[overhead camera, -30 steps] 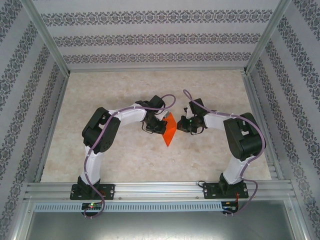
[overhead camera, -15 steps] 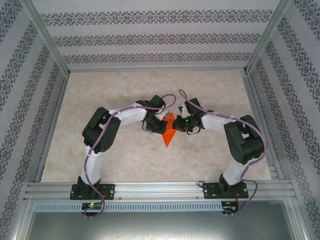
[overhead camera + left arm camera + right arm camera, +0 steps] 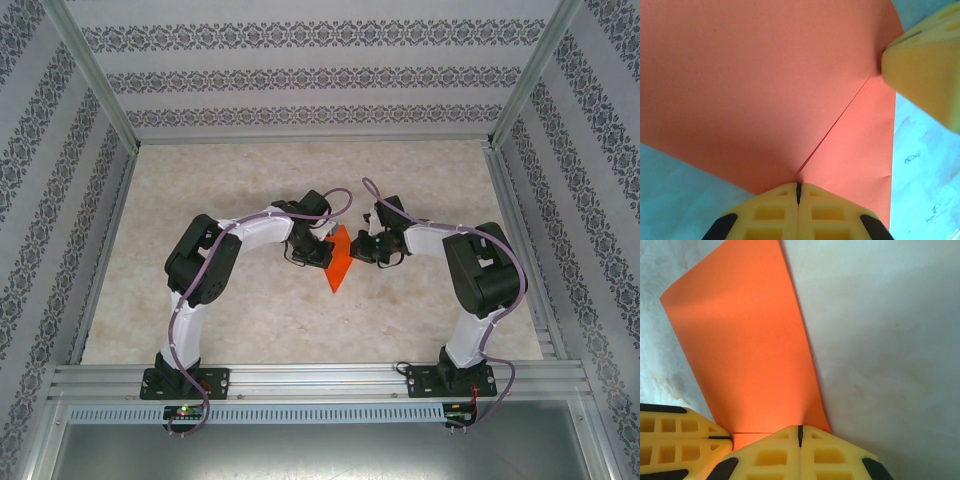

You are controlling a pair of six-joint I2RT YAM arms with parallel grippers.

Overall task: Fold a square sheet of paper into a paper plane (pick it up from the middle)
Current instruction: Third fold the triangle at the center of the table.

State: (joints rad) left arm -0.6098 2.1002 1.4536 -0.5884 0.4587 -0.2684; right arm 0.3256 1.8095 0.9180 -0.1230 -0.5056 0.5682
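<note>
Marbled tabletop (image 3: pixel 200 190); creased orange paper (image 3: pixel 339 262) pinched by left claw (image 3: pixel 798 186), pressed by right claw (image 3: pixel 800 429).

Beige marbled tabletop (image 3: pixel 250 180). White wallpapered walls with grey floral stripes (image 3: pixel 320 75) on three sides. Slanted aluminium corner posts (image 3: pixel 92 75). Silver slotted metal rail (image 3: pixel 320 380) along near edge.

Back wall (image 3: pixel 320 75): pale wallpaper, horizontal bands of dark floral pattern. Left wall (image 3: pixel 40 200) and right wall (image 3: pixel 600 200): same paper, sloping in toward back. Aluminium posts (image 3: pixel 93 75) at back corners. Tabletop (image 3: pixel 250 320) beige, marbled, matte, evenly lit, soft shadows. Slotted aluminium rail (image 3: pixel 320 380) across near edge. Dull grey metal panel (image 3: pixel 320 450) below rail.
</note>
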